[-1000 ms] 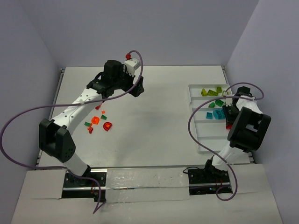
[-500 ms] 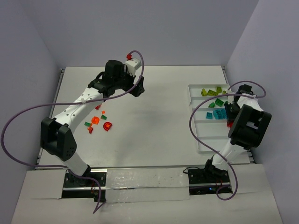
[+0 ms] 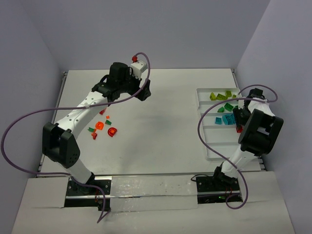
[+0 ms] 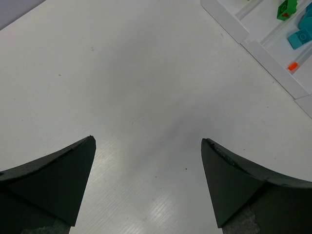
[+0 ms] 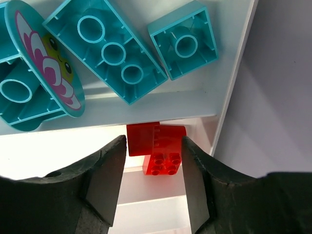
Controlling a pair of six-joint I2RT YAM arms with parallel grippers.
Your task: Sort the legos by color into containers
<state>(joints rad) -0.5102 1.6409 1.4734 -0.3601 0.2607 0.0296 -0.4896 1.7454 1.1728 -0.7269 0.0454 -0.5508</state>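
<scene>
My right gripper (image 5: 154, 140) hangs over the white tray (image 3: 207, 146) at the right, open, its fingers flanking a red lego (image 5: 163, 146) that lies in a compartment against a divider. In the top view that red lego (image 3: 238, 129) peeks out beside the right gripper (image 3: 239, 122). Teal legos (image 5: 112, 51) fill the compartment behind it, dark green ones (image 3: 227, 107) the one further back, and lime ones (image 3: 219, 96) the farthest. Loose red (image 3: 112, 131), orange (image 3: 100, 125) and green (image 3: 108, 122) legos lie on the table at the left. My left gripper (image 3: 143, 93) hovers open over bare table, holding nothing.
The tray's near compartments (image 3: 219, 151) hold nothing. Grey walls close in the table on the left, back and right; the tray sits tight against the right wall. In the left wrist view the tray's corner (image 4: 229, 29) shows at the upper right.
The right gripper's fingers have spread apart over the tray and the arm shifted slightly. The left arm has barely moved.
</scene>
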